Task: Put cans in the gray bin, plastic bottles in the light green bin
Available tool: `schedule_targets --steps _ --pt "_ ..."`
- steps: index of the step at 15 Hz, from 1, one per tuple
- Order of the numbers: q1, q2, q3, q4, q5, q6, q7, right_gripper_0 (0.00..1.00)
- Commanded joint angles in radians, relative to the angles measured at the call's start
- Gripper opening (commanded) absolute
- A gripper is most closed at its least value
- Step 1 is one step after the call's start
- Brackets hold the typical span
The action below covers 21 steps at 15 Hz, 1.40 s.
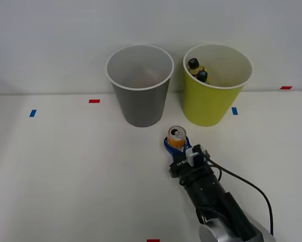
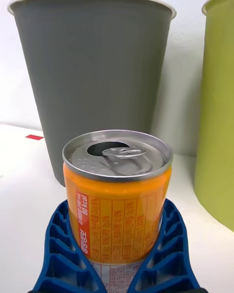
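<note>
The right gripper [image 1: 176, 144] has its blue ribbed fingers [image 2: 61, 254] clamped on either side of the can [image 1: 176, 136], which stands upright, long axis vertical. The gray bin [image 1: 139, 85] rises at about eleven o'clock from the can; the light green bin [image 1: 215, 101], holding both plastic bottles [image 1: 197, 69], at one o'clock.

The white table [image 1: 65, 171] carried the gray bin [image 1: 139, 103] at twelve o'clock, the light green bin [image 1: 211, 103] at one o'clock, the can [image 1: 176, 137] near centre, and small tape marks [image 1: 94, 101].
</note>
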Motion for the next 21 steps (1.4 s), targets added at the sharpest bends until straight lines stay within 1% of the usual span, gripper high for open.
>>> schedule_targets --steps 1,2,4,6,7,9,11,14,17,19,21 --pt "0.052 -0.032 0.009 -0.091 -0.014 0.002 -0.019 0.0" --pt "0.07 -0.044 0.012 -0.127 -0.024 0.002 -0.026 0.0" --pt "0.11 -0.072 0.023 -0.245 -0.088 0.04 -0.036 0.0" --pt "0.145 -0.097 0.006 -0.415 -0.149 0.16 -0.036 0.0" --pt "0.147 -0.103 -0.005 -0.475 -0.179 0.201 -0.036 0.0" --pt "0.125 -0.109 -0.017 -0.555 -0.245 0.235 -0.036 0.0" --pt "0.084 -0.1 -0.03 -0.575 -0.287 0.233 -0.036 0.0" --pt "-0.013 -0.037 -0.082 -0.575 -0.298 0.285 -0.039 0.0" --pt "-0.12 0.04 -0.157 -0.575 -0.301 0.391 -0.042 0.0" --pt "-0.166 0.081 -0.194 -0.575 -0.301 0.46 -0.042 0.0" --pt "-0.218 0.132 -0.238 -0.571 -0.295 0.563 -0.042 0.0"
